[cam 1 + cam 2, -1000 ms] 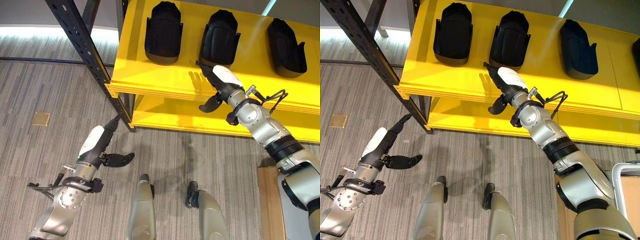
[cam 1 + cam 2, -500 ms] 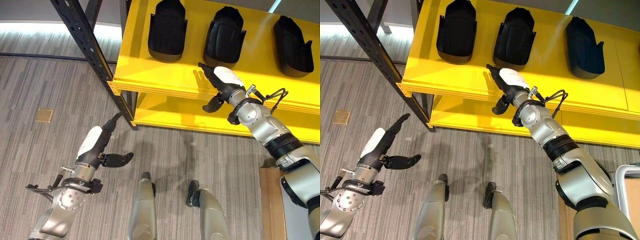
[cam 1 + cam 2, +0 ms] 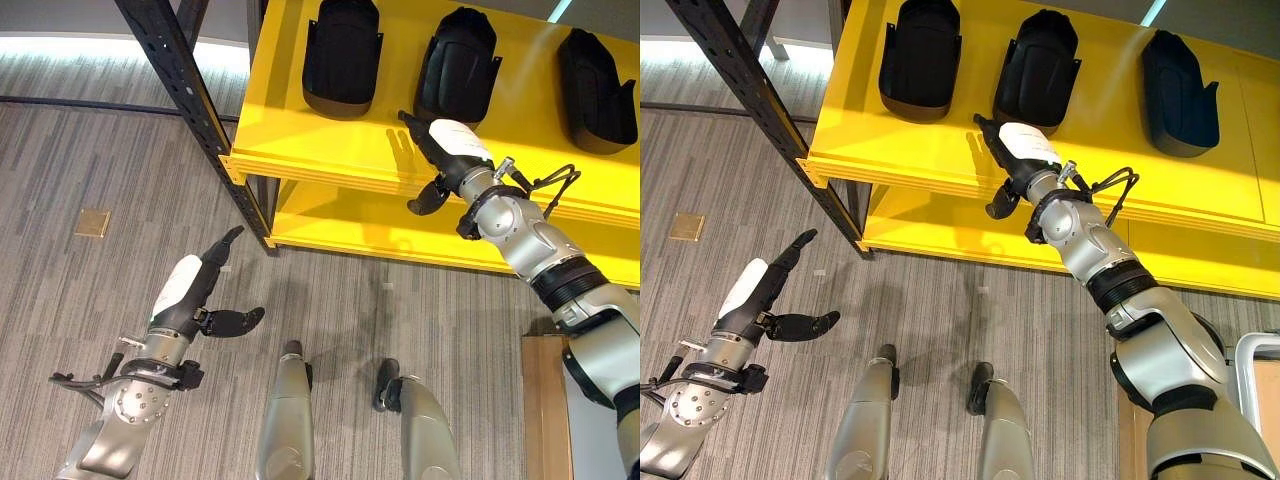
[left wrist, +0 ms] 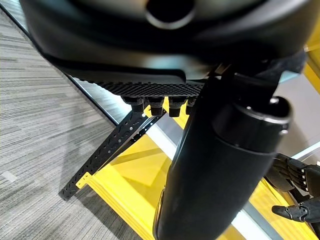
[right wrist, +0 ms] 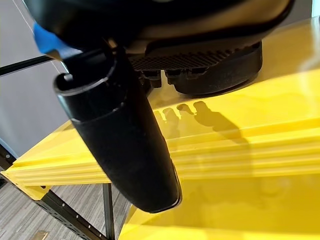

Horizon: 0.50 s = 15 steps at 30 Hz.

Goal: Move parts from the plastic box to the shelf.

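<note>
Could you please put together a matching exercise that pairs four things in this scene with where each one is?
Things:
1. right hand
2. left hand
3. three black parts
4. dark shelf post

Places:
A. low over the grey floor, holding nothing
B. lying in a row on the yellow shelf
C. over the shelf's front edge, just in front of the middle part, fingers straight
D. slanting up at the shelf's left corner

Pairs: 1-C, 2-A, 3-B, 4-D

third part [image 3: 597,78] fully in view, shelf [image 3: 330,150] cut off
</note>
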{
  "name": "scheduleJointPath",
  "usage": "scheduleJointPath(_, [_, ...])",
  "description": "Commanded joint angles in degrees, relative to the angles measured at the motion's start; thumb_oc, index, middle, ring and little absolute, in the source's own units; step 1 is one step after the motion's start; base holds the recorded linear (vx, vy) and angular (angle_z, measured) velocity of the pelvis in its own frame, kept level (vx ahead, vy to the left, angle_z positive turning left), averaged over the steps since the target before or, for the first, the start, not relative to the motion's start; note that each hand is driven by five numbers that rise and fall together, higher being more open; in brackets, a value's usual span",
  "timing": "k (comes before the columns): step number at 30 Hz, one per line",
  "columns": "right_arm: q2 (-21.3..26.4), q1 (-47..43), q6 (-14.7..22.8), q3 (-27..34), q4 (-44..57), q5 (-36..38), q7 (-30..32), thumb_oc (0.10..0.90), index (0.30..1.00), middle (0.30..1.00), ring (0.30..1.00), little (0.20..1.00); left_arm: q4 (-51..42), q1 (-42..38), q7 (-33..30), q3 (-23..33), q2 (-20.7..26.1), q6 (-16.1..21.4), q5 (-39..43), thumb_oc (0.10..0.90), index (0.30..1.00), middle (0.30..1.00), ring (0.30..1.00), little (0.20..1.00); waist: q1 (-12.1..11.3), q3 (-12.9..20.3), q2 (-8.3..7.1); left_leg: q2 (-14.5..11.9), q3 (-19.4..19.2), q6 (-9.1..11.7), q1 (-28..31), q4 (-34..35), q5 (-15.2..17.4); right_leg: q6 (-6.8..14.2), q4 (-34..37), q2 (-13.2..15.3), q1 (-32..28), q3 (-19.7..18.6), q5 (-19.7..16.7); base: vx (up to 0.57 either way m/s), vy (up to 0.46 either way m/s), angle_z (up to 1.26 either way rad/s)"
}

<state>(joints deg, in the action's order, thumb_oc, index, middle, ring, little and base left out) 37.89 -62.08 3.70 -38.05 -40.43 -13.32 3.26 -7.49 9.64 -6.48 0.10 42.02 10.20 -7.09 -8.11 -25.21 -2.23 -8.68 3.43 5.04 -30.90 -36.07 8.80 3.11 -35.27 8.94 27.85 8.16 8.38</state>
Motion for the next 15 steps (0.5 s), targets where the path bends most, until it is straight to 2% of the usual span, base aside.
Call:
scheduleJointPath(1, [1.89, -10.42, 2.16, -0.50, -1.30, -0.26, 4.89, 0.900, 1.000, 1.000, 1.000, 1.000, -8.17, 0.47, -3.32, 3.72, 3.23, 5.46, 2.11, 0.900, 1.000, 1.000, 1.000, 1.000, 0.01, 2.84, 0.99, -2.82, 2.54, -1.53, -0.51, 4.12, -3.25, 3.27, 3.88, 3.19, -2.10, -3.03, -2.87, 0.00, 0.000, 0.00])
scheduleJointPath(15, [3.24, -12.36, 1.76, -0.80, -4.61, 0.70, 6.25, 0.900, 1.000, 1.000, 1.000, 1.000, -7.88, 0.86, -3.25, 3.83, 3.50, 5.47, 2.38, 0.900, 1.000, 1.000, 1.000, 1.000, 0.07, 2.64, 1.29, -2.86, 2.79, -1.42, -0.74, 4.13, -3.50, 3.19, 3.15, 3.09, -1.52, -3.05, -2.73, 0.00, 0.000, 0.00])
